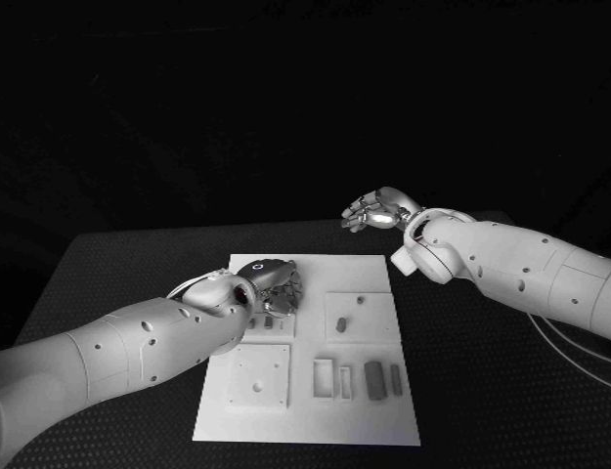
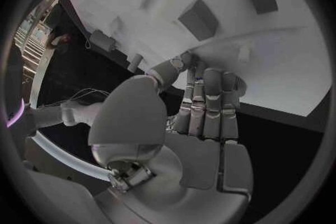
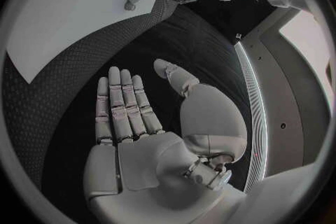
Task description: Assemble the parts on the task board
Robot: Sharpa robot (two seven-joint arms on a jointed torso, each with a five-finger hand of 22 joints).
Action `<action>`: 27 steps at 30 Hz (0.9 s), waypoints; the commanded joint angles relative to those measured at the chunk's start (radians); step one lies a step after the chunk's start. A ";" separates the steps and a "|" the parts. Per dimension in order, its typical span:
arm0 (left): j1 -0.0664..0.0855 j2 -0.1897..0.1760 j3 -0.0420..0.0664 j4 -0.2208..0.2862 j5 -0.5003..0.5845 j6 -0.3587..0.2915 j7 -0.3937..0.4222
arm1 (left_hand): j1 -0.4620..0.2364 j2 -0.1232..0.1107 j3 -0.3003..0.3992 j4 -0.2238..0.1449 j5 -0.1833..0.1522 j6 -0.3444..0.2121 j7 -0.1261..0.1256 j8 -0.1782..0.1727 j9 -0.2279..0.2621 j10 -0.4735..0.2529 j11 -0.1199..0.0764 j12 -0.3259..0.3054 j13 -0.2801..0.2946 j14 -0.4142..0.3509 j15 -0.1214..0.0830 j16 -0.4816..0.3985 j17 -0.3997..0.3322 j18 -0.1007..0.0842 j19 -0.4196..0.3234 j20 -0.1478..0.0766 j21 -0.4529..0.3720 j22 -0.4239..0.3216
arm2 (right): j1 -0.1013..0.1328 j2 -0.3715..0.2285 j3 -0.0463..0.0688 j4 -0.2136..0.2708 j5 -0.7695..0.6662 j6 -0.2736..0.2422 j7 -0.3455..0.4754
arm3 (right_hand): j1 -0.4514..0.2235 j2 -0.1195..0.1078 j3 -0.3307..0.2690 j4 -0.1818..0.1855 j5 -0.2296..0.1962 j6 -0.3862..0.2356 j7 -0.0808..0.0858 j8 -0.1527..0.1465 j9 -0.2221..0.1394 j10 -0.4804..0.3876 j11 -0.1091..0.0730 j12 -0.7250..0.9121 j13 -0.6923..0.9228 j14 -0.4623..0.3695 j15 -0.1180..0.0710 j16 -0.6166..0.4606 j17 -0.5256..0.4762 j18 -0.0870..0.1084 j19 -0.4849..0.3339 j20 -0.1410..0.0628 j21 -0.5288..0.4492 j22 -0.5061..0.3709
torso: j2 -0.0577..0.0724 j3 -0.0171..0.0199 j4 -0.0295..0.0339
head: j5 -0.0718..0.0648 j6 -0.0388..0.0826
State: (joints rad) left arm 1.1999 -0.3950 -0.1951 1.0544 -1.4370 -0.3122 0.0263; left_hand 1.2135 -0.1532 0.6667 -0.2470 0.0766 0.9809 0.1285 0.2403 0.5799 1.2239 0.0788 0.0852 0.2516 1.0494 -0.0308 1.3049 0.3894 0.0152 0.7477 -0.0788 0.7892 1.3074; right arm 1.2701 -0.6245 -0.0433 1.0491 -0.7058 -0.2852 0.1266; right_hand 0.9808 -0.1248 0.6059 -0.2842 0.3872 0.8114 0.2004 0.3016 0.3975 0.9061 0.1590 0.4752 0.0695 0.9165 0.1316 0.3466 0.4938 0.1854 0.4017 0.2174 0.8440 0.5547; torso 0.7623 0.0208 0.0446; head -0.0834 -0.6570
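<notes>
Black table (image 1: pixel 122 264), dark room behind

One white board (image 1: pixel 375 415) lies on one tabletop (image 1: pixel 122 264). Two arms reach in, each with one hand: left (image 1: pixel 270 283) and right (image 1: pixel 375 210). At least four small parts (image 1: pixel 374 379) show on the board; others may be hidden.

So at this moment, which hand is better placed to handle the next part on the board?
Left, probably. The left hand is down over the task board, its fingers reaching onto the plate near the parts. The right hand is raised beyond the board's far edge, fingers spread flat and holding nothing.
</notes>
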 commanded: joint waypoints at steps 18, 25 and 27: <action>-0.014 0.020 -0.005 -0.022 -0.035 0.046 -0.013 | 0.000 0.054 0.002 0.003 0.012 0.053 -0.017 0.025 -0.003 0.067 -0.021 0.013 0.006 0.042 -0.022 0.022 -0.003 -0.004 0.033 -0.065 0.019 0.018 | 0.000 0.002 0.000 0.003 -0.001 0.011 0.012 | -0.009 0.001 -0.002 0.002 0.006 -0.006 0.003 0.004 -0.002 0.006 -0.001 -0.007 0.000 0.003 0.005 -0.005 -0.001 -0.019 -0.007 0.000 -0.007 0.002 | -0.001 0.0000 0.0016 | -0.001 -0.004; -0.014 0.018 -0.005 -0.022 -0.035 0.030 -0.012 | -0.006 0.070 0.005 0.009 0.014 0.064 -0.020 0.028 -0.004 0.079 -0.026 0.013 0.007 0.053 -0.027 0.025 -0.005 -0.003 0.045 -0.071 0.023 0.017 | 0.000 0.000 0.000 0.003 -0.001 0.010 0.012 | -0.010 0.001 -0.002 0.002 0.006 -0.006 0.003 0.004 -0.002 0.006 -0.001 -0.007 0.000 0.003 0.005 -0.005 -0.001 -0.019 -0.007 0.000 -0.007 0.002 | -0.001 0.0000 0.0010 | -0.001 -0.004; -0.015 0.016 -0.005 -0.021 -0.035 0.019 -0.010 | -0.008 0.072 0.005 0.010 0.014 0.066 -0.021 0.029 -0.004 0.082 -0.027 0.013 0.007 0.057 -0.028 0.027 -0.005 -0.003 0.049 -0.073 0.024 0.017 | 0.000 0.000 0.000 0.003 -0.001 0.010 0.013 | -0.010 0.001 -0.002 0.002 0.006 -0.006 0.003 0.004 -0.002 0.006 -0.001 -0.007 0.000 0.003 0.005 -0.005 -0.001 -0.019 -0.007 0.000 -0.007 0.002 | -0.001 0.0003 0.0013 | 0.000 -0.004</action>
State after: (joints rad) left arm 1.1968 -0.3792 -0.1928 1.0334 -1.4617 -0.3142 0.0242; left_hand 1.2020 -0.0911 0.6695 -0.2412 0.0880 1.0394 0.1088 0.2663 0.5747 1.2974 0.0517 0.0958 0.2576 1.0994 -0.0592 1.3253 0.3859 0.0152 0.7902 -0.0891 0.8092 1.3079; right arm 1.2701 -0.6241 -0.0433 1.0504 -0.7058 -0.2853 0.1271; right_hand 0.9808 -0.1248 0.6059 -0.2842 0.3872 0.8120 0.1997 0.3016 0.3966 0.9061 0.1589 0.4712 0.0696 0.9165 0.1315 0.3466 0.4938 0.1854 0.4017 0.2174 0.8400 0.5555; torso 0.7614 0.0209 0.0456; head -0.0840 -0.6610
